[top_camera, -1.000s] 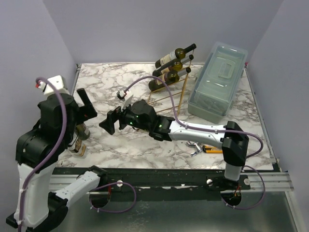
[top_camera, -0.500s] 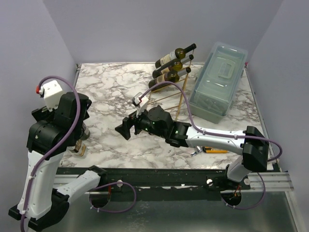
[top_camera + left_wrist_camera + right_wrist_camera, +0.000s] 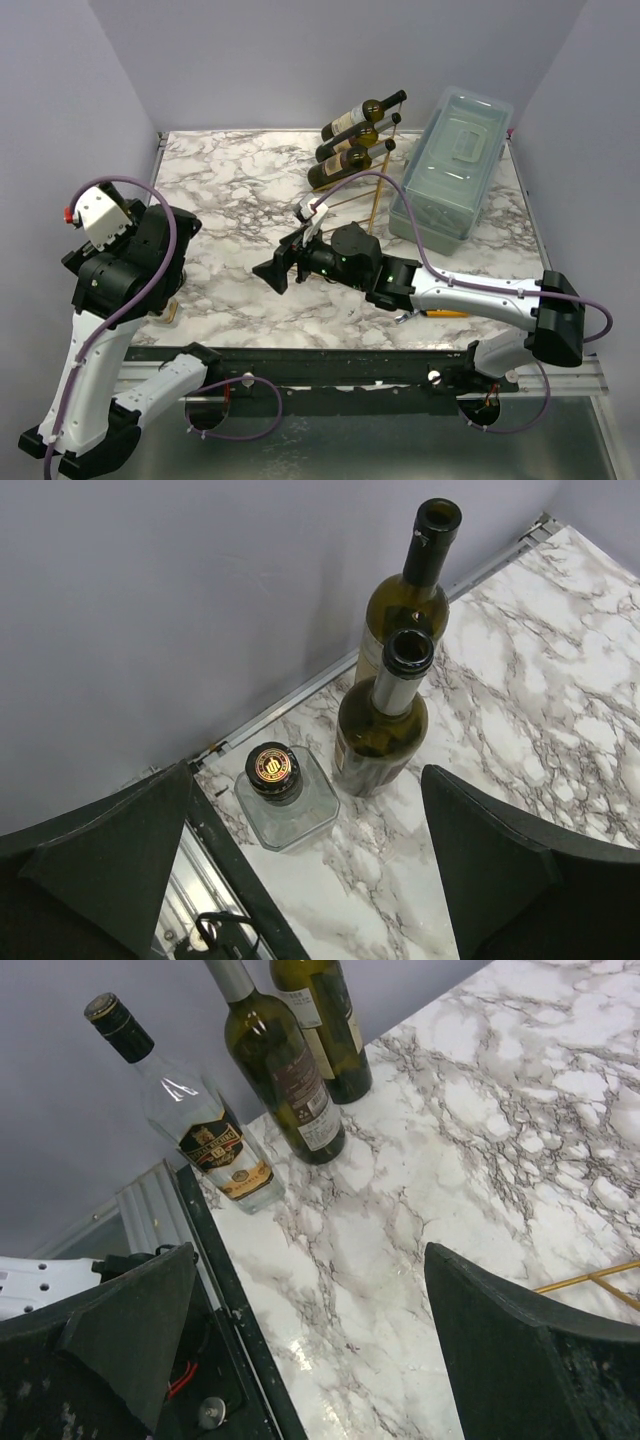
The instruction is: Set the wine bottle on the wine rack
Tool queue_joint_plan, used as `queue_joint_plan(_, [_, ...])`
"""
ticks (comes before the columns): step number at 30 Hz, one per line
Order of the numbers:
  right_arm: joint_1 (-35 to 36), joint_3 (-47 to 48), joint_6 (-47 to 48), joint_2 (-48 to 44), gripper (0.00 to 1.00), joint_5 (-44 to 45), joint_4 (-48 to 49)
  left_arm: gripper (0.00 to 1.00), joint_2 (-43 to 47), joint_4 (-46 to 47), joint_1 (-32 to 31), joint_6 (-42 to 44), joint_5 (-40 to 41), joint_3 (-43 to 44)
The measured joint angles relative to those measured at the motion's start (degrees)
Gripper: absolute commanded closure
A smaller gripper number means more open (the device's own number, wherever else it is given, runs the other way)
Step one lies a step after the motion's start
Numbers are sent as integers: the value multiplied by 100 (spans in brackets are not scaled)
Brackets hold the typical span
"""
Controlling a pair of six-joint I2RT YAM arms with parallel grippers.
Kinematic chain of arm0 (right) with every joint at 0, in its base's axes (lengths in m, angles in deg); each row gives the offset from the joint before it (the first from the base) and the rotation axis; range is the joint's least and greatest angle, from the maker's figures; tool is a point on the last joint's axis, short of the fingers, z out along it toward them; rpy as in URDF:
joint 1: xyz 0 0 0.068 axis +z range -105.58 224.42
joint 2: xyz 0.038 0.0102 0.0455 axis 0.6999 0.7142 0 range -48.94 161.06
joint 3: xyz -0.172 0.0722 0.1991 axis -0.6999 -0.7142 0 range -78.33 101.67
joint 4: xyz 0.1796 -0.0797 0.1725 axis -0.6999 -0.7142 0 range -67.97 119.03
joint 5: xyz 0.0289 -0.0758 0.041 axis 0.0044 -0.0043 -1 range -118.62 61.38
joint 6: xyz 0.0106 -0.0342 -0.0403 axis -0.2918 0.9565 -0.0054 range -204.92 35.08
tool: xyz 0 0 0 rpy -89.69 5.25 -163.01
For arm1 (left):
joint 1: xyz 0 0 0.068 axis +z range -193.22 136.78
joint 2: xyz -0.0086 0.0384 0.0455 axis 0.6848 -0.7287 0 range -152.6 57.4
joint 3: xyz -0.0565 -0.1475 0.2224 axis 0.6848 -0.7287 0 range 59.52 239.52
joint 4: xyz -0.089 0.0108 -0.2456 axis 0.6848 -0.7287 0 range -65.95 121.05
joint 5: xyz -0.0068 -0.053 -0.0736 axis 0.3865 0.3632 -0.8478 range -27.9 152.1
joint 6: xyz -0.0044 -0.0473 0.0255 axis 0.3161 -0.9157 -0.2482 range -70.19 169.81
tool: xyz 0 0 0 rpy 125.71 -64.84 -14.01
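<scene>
— Where's the top camera?
— High behind the arm bases, looking down over the whole desk.
— The wrist cameras?
— Left looks steeply down, close; right looks low, farther off. Both show the clear bottle and green wine bottles.

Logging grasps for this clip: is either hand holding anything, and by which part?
Nothing is held. The left hand and right hand are both open and empty, clear of the standing bottles.
</scene>
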Motion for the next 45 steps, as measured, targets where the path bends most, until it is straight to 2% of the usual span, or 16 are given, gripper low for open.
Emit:
queue_joint_plan(6, [0,-103,0,-46,0,-2,-2,1,179,-9,0,-793,199,-610])
queue_joint_plan(15, [-2,-232,-2,-122,0,0,-9,1,74,-26,59,-1342,348,-931])
queue_joint_plan(20, [0,-302,-4,-210,0,0,-7,1,-37,-7,605,-1366,345,-1147])
queue_joint_plan(26, [0,-334,-7,-223,0,0,-7,3,-7,120,1438,-903,258,-1606])
queue_joint_plan(34, [0,-404,-4,-232,0,2,-15,11,229,1193,2162,15,-92,-2199])
queue_joint_plan(40, [0,-404,-4,-232,0,4,-15,25,284,2033,2712,586,-398,-2524])
queue_joint_plan(45, [0,-404,-4,-232,0,7,-17,38,341,2496,2881,894,-605,-2671])
